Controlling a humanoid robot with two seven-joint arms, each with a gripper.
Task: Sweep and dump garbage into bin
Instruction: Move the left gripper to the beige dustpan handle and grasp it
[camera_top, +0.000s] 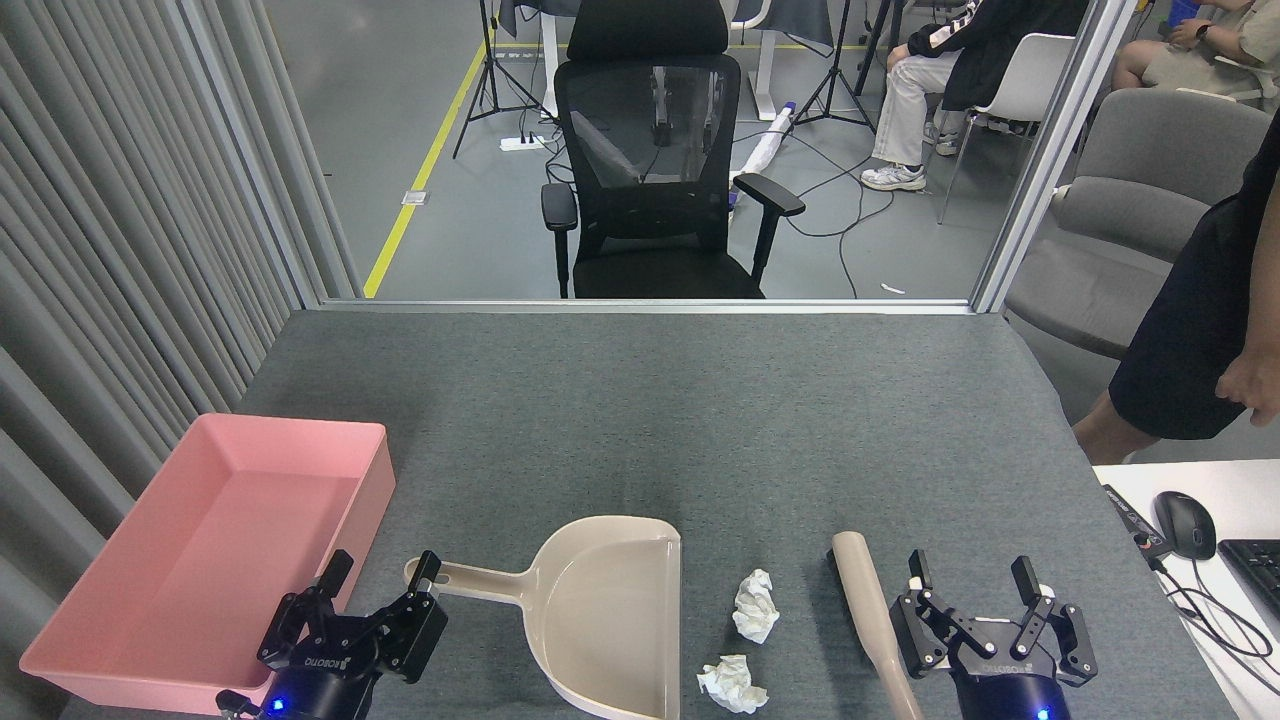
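Two crumpled white paper wads of garbage lie on the grey table, one (756, 605) just right of the dustpan and one (731, 684) nearer the front edge. The pink bin (120, 640) sits at the front left, with nothing in it. A beige dustpan (610, 615) lies between bin and garbage, its handle (470, 580) pointing left. My left gripper (384, 577) is open at the handle's end, nothing held. My right gripper (972, 575) is open just right of a beige brush handle (870, 620), not gripping it.
A black office chair (655, 170) stands beyond the table's far edge. A person (1200, 330) stands at the right by a white desk with a mouse (1184, 524) and keyboard (1255, 570). Grey slatted panels (120, 250) wall the left side.
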